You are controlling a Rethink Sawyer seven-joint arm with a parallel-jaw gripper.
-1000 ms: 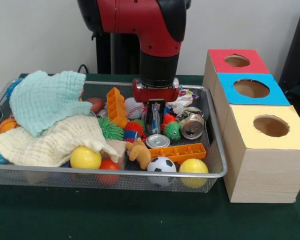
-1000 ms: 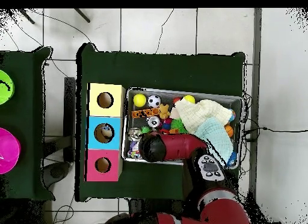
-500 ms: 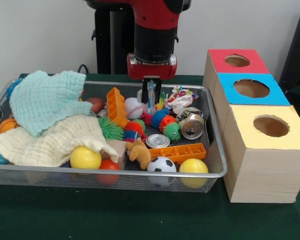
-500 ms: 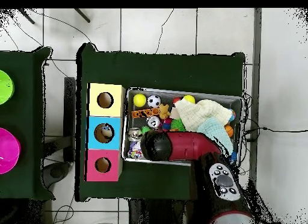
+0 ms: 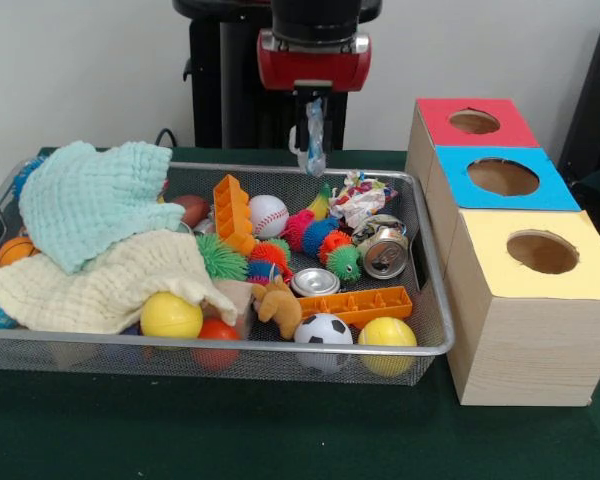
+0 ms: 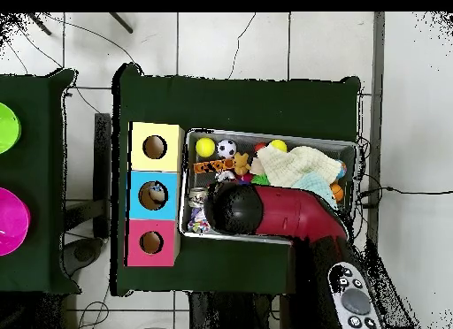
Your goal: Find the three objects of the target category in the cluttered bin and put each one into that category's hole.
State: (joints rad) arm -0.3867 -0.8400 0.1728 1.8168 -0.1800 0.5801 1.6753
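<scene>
The red and black arm's gripper (image 5: 313, 140) hangs high above the far rim of the wire mesh bin (image 5: 428, 300), and its jaws are closed on a small, pale bluish translucent item (image 5: 314, 152) whose lower end sticks out below them; what exactly it is I cannot tell, though it looks like a thin plastic or glassy piece. From overhead the arm covers the gripper, so only the front view shows the hold.

Beside the bin on the green counter (image 5: 280, 440) stand three wooden boxes, one with a red top and hole (image 5: 474, 121), one with a blue top and hole (image 5: 502, 176), and one with a yellow top and hole (image 5: 542, 251). The held item sits well apart from all three holes.

In the bin lie other candidates: a dented silver drink can on its side (image 5: 385, 250), a flat silver tin with a ring lid (image 5: 315, 282) and a crumpled printed wrapper (image 5: 360, 196).

Judging by its look, the held piece is light and slippery, held along much of its length with its lower end free, so it could swing or slip on a fast move. The can should be stiff but easily crushed, best taken across its round body. The wrapper is soft and would need a pinch on a raised fold
</scene>
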